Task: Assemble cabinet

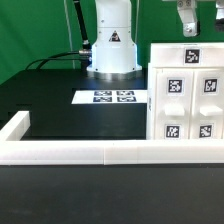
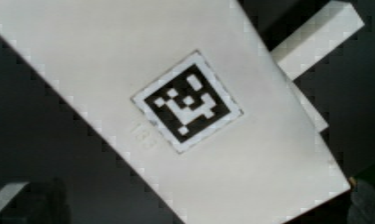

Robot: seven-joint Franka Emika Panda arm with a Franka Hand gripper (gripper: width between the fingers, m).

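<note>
The cabinet (image 1: 186,104), a big white box with several tagged panels on its front, stands on the black table at the exterior view's right. My gripper (image 1: 186,26) hangs just above the cabinet's top edge. In the wrist view a white cabinet panel (image 2: 255,150) with one black-and-white tag (image 2: 189,104) fills most of the picture, lying slantwise. My gripper (image 2: 187,216) is open. One dark fingertip (image 2: 10,200) stands apart from the panel's edge, with the other at the opposite edge of the picture. Nothing is held.
The marker board (image 1: 113,97) lies flat on the table beside the cabinet. The arm's white base (image 1: 111,45) stands behind it. A low white rail frame (image 1: 60,152) borders the table's front and the exterior view's left side.
</note>
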